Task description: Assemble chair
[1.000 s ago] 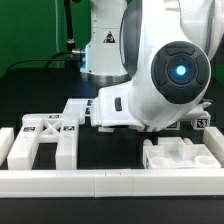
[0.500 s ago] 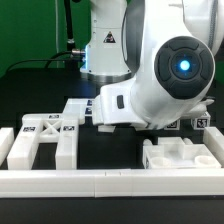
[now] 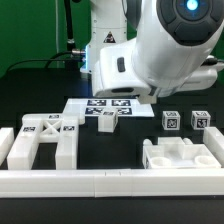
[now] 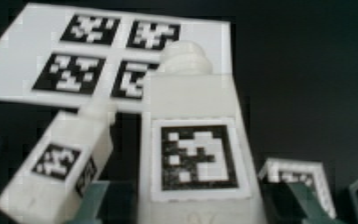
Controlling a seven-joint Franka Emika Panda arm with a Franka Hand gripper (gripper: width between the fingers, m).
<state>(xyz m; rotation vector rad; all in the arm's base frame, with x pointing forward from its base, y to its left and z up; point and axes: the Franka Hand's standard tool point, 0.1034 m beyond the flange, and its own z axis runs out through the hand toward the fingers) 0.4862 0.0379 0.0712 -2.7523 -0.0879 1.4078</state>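
A white square chair leg (image 4: 190, 130) with a black-and-white tag fills the middle of the wrist view, and my gripper (image 4: 188, 203) is shut on it, with a dark finger (image 4: 105, 198) on either side. A second leg (image 4: 69, 150) leans close beside it. In the exterior view the held leg (image 3: 108, 119) hangs just in front of the marker board (image 3: 95, 104), and the arm's white body hides the fingers. An X-braced frame (image 3: 45, 140) lies at the exterior view's left. A blocky chair part (image 3: 180, 155) lies at the exterior view's right.
Two more tagged legs (image 3: 171, 121) (image 3: 202, 119) stand behind the blocky part. A long low white border rail (image 3: 110, 181) runs along the front. The arm's base (image 3: 100, 40) rises at the back. The marker board (image 4: 105, 55) lies behind the held leg in the wrist view.
The jaws have closed on the leg. The arm's bulky wrist has risen and swung up to the exterior view's right, uncovering the marker board and the two legs at the right.
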